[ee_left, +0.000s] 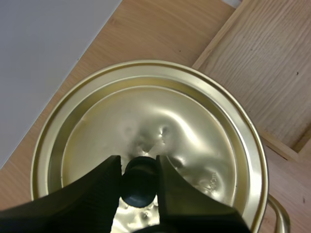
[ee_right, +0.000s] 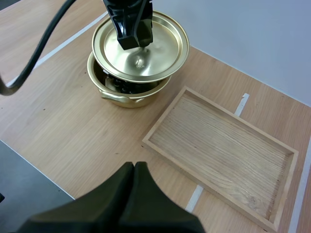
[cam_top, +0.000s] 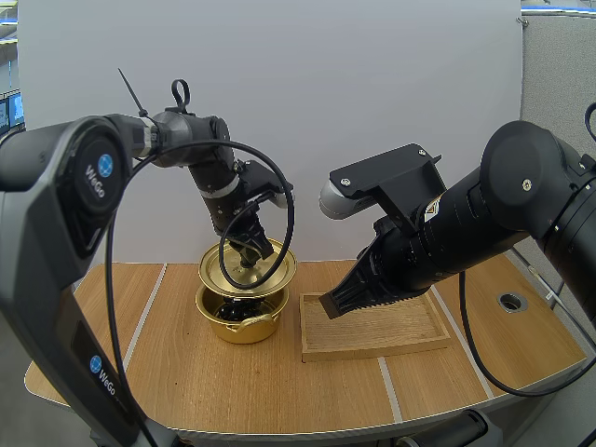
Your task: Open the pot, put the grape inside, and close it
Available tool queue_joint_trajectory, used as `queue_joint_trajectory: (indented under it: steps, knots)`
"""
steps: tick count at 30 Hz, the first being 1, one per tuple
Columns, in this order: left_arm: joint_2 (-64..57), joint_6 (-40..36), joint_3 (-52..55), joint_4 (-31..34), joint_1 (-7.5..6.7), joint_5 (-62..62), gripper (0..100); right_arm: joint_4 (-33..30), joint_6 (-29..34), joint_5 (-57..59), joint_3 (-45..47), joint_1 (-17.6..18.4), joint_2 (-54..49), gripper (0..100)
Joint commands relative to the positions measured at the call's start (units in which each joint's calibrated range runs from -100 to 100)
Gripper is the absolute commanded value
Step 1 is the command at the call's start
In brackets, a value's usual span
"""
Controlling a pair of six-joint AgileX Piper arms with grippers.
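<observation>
A gold pot (cam_top: 244, 321) stands on the table left of the wooden tray, and dark grapes (cam_top: 229, 313) show inside it (ee_right: 116, 85). My left gripper (cam_top: 250, 256) is shut on the black knob (ee_left: 140, 183) of the gold lid (cam_top: 223, 268), which hangs just above the pot and covers most of its mouth. The lid (ee_left: 160, 126) is tilted down at the front, slightly off toward the back. The lid (ee_right: 160, 46) hovers over the pot (ee_right: 127, 97). My right gripper (cam_top: 337, 300) hangs shut and empty over the tray's near left part, its fingers (ee_right: 133, 187) together as one wedge.
An empty wooden tray (cam_top: 372, 328) lies right of the pot, long side toward me; its rim (ee_right: 165, 156) is low. A round hole (cam_top: 511, 302) is set in the table at the right.
</observation>
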Motion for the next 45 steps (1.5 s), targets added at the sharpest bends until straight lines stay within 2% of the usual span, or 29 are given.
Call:
queue_joint_trajectory:
  steps: [1,22,24,26,31,32,34,40,45]
  knots:
    - [3.2,1.0,0.1,-1.2,-0.21,-4.4,0,0.2,-0.3,0.0,0.2,-0.2,-0.5,0]
    - [6.9,1.1,0.1,-1.2,-0.21,-3.9,1,0.2,-0.3,0.0,0.2,-0.2,-0.5,0]
    - [6.9,1.1,0.1,-1.2,-0.21,-2.9,7,0.2,-0.3,0.0,0.2,-0.2,-0.5,0]
    - [6.9,1.1,0.1,-1.2,-0.21,-2.3,21,0.2,-0.3,0.0,0.2,-0.2,-0.5,0]
    - [6.9,1.1,0.1,-1.7,-0.21,-0.4,77,0.2,-0.4,0.0,0.2,-0.2,-0.5,0]
    - [6.9,1.1,0.1,-2.1,-0.21,-0.2,85,0.2,-0.4,0.0,0.2,-0.2,-0.5,0]
    - [6.9,1.1,0.1,-2.6,-0.21,-0.1,90,0.2,-0.5,0.0,0.2,-0.2,-0.5,0]
    - [4.6,1.1,0.1,-2.6,-0.21,-0.1,90,0.2,-0.6,0.0,0.2,-0.2,-0.5,0]
    - [-1.9,1.1,0.1,-2.6,-0.21,-1.1,90,0.2,-0.6,0.0,0.2,-0.2,-0.5,0]
